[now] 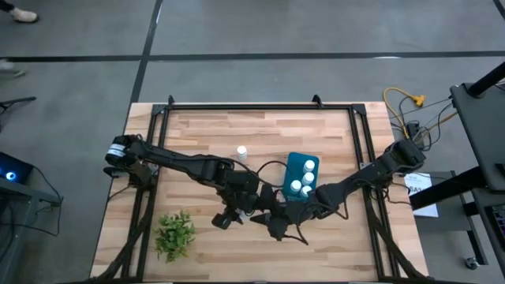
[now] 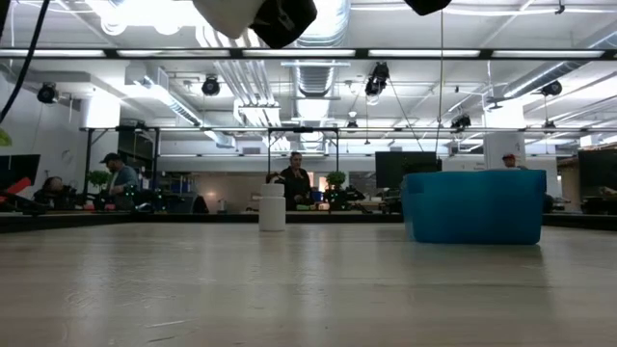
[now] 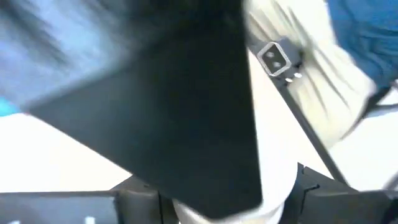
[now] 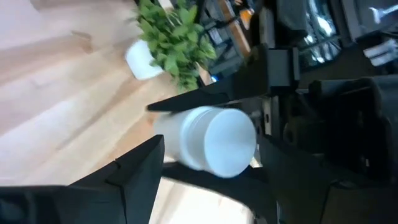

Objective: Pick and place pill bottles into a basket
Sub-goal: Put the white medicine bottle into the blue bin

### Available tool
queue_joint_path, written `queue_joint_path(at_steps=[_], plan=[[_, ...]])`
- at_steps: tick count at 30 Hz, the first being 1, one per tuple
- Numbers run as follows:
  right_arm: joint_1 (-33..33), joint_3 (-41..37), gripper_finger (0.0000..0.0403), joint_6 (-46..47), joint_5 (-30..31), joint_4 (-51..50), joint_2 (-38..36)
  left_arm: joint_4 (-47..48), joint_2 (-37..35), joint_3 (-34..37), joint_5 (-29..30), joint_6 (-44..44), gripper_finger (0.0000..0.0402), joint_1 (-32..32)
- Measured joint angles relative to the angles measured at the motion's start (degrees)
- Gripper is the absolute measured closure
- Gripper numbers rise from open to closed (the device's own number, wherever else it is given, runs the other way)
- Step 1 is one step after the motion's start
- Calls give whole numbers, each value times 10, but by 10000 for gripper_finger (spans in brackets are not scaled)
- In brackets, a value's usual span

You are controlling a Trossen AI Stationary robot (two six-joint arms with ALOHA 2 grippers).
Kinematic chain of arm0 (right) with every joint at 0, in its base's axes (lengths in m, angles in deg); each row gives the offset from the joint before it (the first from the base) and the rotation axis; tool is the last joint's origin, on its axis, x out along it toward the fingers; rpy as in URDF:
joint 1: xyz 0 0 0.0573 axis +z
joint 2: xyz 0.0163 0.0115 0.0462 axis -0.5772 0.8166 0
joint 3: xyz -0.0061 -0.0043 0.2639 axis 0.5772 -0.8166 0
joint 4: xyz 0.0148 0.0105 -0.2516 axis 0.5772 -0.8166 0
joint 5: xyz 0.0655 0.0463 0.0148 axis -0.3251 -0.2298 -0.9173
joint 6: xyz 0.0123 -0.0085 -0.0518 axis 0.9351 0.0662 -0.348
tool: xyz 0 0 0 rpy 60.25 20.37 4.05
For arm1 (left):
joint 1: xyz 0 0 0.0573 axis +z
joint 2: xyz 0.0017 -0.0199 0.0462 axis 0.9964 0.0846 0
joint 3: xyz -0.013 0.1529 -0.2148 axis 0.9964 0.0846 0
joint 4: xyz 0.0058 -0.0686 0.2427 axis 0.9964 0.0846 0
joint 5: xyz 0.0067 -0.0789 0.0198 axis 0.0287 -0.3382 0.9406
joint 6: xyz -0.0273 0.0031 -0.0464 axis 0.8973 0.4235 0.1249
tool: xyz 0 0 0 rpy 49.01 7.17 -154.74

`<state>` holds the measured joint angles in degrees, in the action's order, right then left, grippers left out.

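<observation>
A: What are the grippers doing?
B: In the right wrist view a pill bottle (image 4: 208, 140) lies sideways between dark fingers (image 4: 186, 99), pinched there. The right gripper (image 1: 278, 223) and left gripper (image 1: 237, 211) meet low in the centre of the high view; I cannot tell which one has the bottle, but both stand partly open.

A: And the basket?
B: The teal basket (image 1: 293, 166) sits right of centre, just above the grippers, with four white caps (image 1: 308, 166) showing inside.

A: Any bottles loose?
B: One bottle (image 1: 241, 153) stands upright left of the basket, apart from it. A green plant (image 1: 175, 233) sits at lower left on the table (image 1: 197, 134).
</observation>
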<state>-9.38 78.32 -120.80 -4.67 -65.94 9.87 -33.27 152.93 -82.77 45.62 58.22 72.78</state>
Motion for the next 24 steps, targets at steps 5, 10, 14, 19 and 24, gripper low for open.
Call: queue_joint_path(at_steps=[5,10,14,19,24], plan=[[-1,0,149,1,-18,-2,-1,6,0,0,-9,0,252,-3],[-1,0,148,2,-18,-2,-2,7,0,2,-9,-2,252,-4],[-1,0,148,5,-20,-2,-2,7,0,2,-9,-10,252,-5],[2,0,154,29,-5,-3,-2,5,0,2,-8,-22,252,-8],[14,-4,156,42,31,-11,-2,4,0,2,4,-33,252,-9]])
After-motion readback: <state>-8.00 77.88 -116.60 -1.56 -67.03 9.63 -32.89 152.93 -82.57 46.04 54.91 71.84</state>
